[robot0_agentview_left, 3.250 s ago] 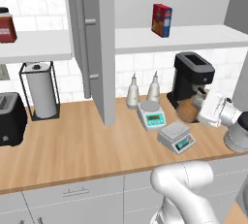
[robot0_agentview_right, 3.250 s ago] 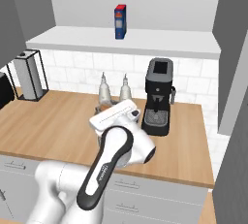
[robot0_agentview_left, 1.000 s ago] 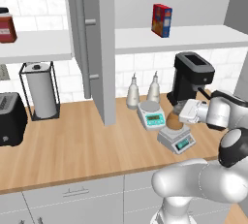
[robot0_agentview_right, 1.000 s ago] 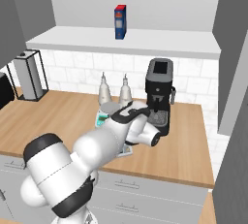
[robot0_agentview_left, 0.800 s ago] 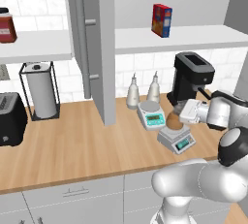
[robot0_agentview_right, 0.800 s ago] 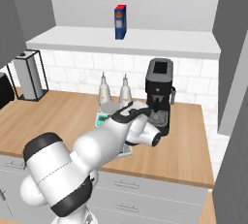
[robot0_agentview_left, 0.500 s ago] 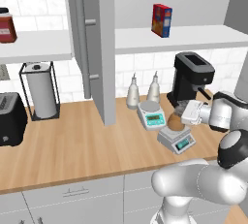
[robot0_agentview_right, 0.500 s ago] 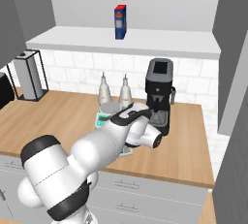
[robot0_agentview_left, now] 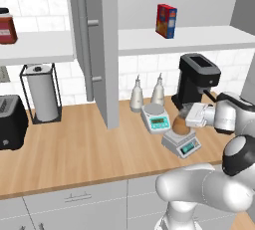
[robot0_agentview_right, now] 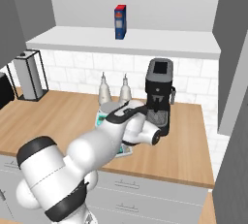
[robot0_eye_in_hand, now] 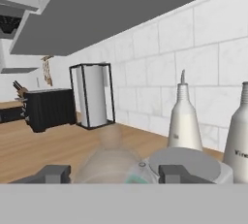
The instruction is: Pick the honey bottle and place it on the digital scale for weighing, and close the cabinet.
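We have the honey bottle (robot0_agentview_left: 181, 125) on the digital scale (robot0_agentview_left: 182, 143), our claw (robot0_agentview_left: 187, 116) grasping it; letting go and closing the cabinet (robot0_agentview_left: 94, 40) remain.

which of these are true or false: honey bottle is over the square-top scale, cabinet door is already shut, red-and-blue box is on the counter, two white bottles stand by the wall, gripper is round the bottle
1. The honey bottle is over the digital scale. True.
2. The cabinet door is already shut. False: it stands open, swung out over the counter.
3. The red-and-blue box is on the counter. False: it stands on the shelf above.
4. Two white bottles stand by the wall. True.
5. The gripper is round the honey bottle. True: its fingertips flank it.
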